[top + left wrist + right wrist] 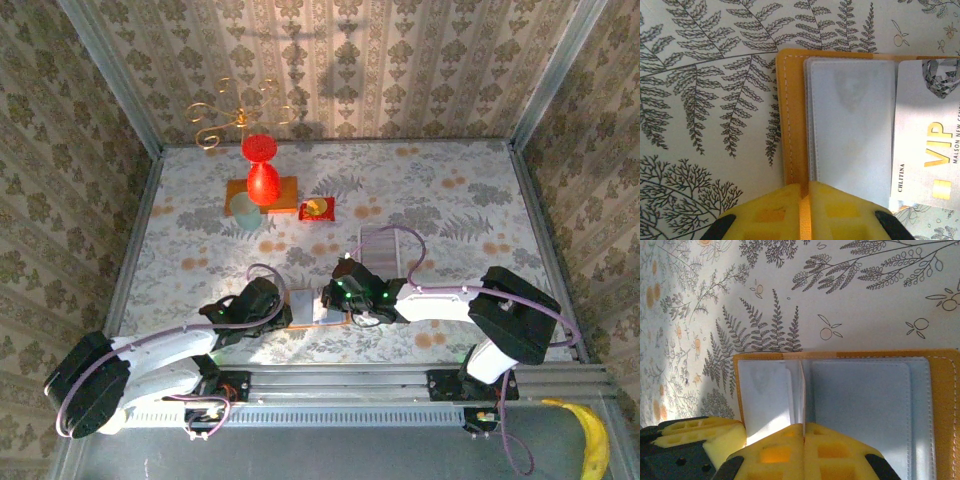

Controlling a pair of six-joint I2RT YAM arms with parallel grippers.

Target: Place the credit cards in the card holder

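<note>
Left gripper (805, 200) is pinching the near edge of the open card holder (792, 125) with its yellow pads slightly apart, pinning it flat to the fern-print table (700, 100). Right gripper (803, 440) is closing tight on a thin leaf seen edge-on, most likely the silver VIP card (927, 140), though that view alone is not settling it. In the left wrist view the card is lying just to the right of the empty clear sleeve (850, 125), overlapping its edge, with its long axis running parallel to the holder's stitched spine. The right arm is the nearer one and is doing the carrying. The holder is sitting between the two grippers near the table's front edge, showing an orange-yellow cover with white stitching and frosted plastic pockets. Judging from this, the card is needing a sideways slide into the sleeve.
</note>
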